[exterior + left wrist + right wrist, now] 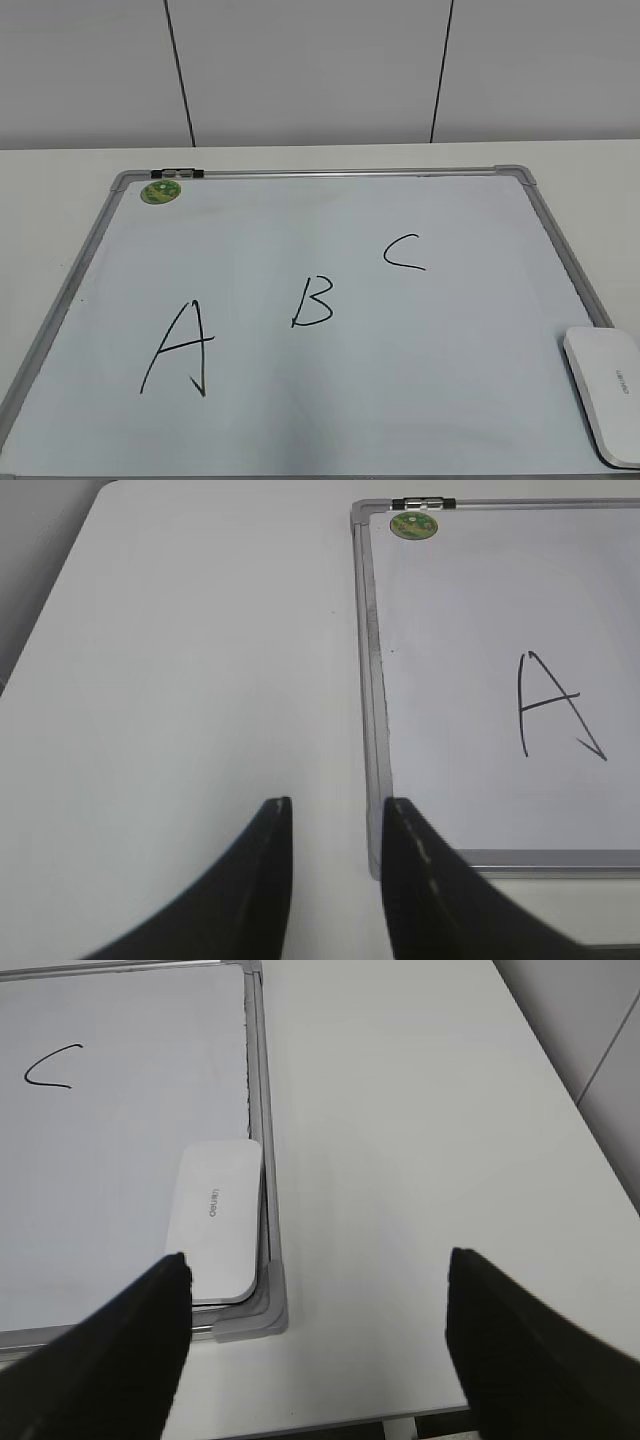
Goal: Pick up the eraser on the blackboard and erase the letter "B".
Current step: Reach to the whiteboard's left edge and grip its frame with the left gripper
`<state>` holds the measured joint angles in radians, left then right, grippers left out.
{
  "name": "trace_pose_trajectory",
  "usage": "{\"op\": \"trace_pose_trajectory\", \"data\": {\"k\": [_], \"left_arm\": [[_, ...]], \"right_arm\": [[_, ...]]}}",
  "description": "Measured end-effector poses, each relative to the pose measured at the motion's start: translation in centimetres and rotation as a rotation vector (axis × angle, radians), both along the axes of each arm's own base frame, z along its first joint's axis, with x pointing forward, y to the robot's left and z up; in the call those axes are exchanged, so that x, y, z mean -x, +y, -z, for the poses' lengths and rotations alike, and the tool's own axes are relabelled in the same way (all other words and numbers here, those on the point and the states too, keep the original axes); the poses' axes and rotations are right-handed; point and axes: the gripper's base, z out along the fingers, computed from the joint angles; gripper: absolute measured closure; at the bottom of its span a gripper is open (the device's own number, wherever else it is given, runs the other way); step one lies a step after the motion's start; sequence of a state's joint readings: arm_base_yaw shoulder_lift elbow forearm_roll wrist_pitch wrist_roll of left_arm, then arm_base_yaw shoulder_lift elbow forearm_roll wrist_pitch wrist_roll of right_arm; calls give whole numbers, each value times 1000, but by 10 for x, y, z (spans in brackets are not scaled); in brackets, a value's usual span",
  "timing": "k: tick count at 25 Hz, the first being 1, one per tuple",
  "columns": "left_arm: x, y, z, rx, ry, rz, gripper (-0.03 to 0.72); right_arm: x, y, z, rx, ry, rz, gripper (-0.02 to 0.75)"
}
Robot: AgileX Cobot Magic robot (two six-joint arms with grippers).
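Observation:
The blackboard [460, 340] is a pale glossy board in a silver-grey frame, lying flat on the white table. The black letter "B" [312, 302] is near its middle. The white eraser [605, 395] lies on the board's near right corner, also in the right wrist view [215, 1220]. My right gripper [318, 1260] is wide open and empty, above the table just right of the eraser and the board's corner. My left gripper [337, 805] is open a little and empty, over the board's near left corner [374, 780]. Neither gripper shows in the exterior view.
A larger "A" [180, 350] is left of the B and a "C" [405, 252] to its upper right. A round green magnet [160, 191] sits at the far left corner beside a clip on the frame. Bare white table surrounds the board; a grey wall stands behind.

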<state>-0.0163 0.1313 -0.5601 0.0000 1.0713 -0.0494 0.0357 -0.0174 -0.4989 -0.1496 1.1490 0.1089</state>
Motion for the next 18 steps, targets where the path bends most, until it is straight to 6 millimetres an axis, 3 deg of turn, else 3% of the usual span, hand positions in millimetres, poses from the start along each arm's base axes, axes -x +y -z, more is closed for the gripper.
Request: {"op": "trace_pose_trajectory", "data": {"k": [9, 18], "left_arm": [[-60, -3, -26, 24, 208, 11, 448], [-155, -7, -35, 43, 434, 13, 447]], "right_arm": [[0, 0, 0, 0, 0, 0, 150], [0, 0, 0, 0, 0, 0, 150]]}}
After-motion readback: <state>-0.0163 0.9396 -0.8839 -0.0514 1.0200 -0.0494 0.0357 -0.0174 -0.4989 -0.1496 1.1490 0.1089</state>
